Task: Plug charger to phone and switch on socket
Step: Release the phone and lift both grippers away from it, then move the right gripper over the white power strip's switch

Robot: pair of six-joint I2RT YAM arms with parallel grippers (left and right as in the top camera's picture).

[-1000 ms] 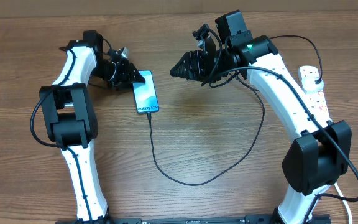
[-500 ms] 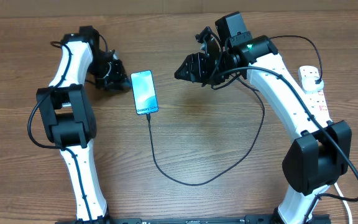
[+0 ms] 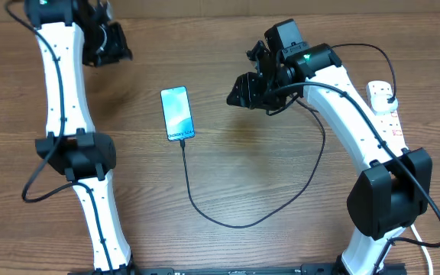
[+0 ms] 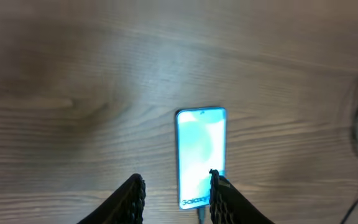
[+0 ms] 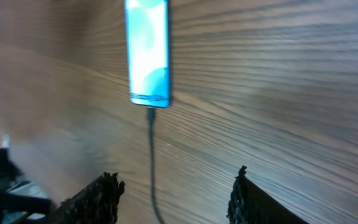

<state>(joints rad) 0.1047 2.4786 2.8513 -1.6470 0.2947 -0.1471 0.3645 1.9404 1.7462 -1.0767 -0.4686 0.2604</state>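
Phone (image 3: 177, 113) flat mid-table (image 3: 266, 176). Charger (image 3: 235, 224) looks seated in its near end and loops toward right arm (image 3: 350, 130). Socket (image 3: 384, 103) at right edge. Empty, parted partway: left jaws, right jaws. Risk: reaching for the switch snags the cable and yanks the connector out.

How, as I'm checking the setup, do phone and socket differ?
The phone is slim, dark-edged, blue-screened; the socket is long, white, red-marked. The phone lies mid-table, charger attached; the socket lies at the right edge, partly behind the right arm. Both lie flat, ungripped.
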